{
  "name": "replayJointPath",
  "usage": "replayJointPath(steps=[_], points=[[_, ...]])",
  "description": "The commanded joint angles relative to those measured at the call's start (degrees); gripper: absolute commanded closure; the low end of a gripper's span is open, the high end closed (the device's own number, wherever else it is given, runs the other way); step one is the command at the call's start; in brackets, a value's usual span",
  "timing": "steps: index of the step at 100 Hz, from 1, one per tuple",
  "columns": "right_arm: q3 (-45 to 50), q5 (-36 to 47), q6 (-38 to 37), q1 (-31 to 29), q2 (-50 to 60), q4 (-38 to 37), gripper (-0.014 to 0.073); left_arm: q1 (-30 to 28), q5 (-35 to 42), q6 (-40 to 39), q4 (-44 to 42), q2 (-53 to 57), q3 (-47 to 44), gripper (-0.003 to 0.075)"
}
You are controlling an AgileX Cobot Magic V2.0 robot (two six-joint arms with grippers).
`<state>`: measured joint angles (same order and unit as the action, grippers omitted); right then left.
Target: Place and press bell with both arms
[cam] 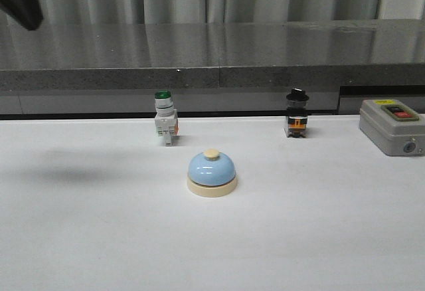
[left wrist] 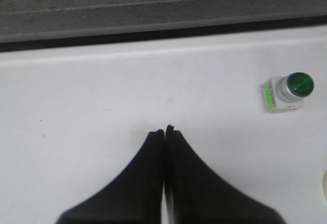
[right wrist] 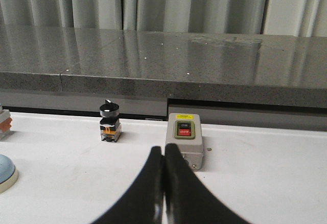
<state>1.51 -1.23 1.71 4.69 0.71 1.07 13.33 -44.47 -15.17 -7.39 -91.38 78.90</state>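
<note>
Bell (cam: pixel 212 173) at frame centre, untouched. Left gripper (left wrist: pixel 165 131) and right gripper (right wrist: pixel 163 150) both clenched, empty. Pressing probably next: needs reaching over the knob.

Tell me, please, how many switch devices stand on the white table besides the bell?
3: the green-capped switch behind-left of the bell, the black-capped switch behind-right, the grey on/off box at the far right. None seems hidden.

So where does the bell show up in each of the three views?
Front view: the bell stands mid-table, nearer the camera than both switches.
Left wrist view: only a cream sliver of its base at the picture's right edge.
Right wrist view: its blue dome and base, cut by the left edge.
Shared landmark: the black-capped switch, in the front and right wrist views.
</note>
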Motion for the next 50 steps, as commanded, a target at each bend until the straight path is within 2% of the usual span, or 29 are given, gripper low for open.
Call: replayJointPath(steps=[1,23,50], points=[[-0.9,4.9,0.0,-0.1,1.0,-0.4,0.0654,-2.3,5.2,-0.7,0.3,6.4,-2.8,0.0740],[-0.9,4.9,0.0,-0.1,1.0,-0.4,0.0654,-6.5,9.2,-0.5,0.2,16.9,-14.2,0.0740],[-0.9,4.9,0.0,-0.1,1.0,-0.4,0.0654,-7.1,16.9,1.7,1.7,29.2,-25.1,0.0740]])
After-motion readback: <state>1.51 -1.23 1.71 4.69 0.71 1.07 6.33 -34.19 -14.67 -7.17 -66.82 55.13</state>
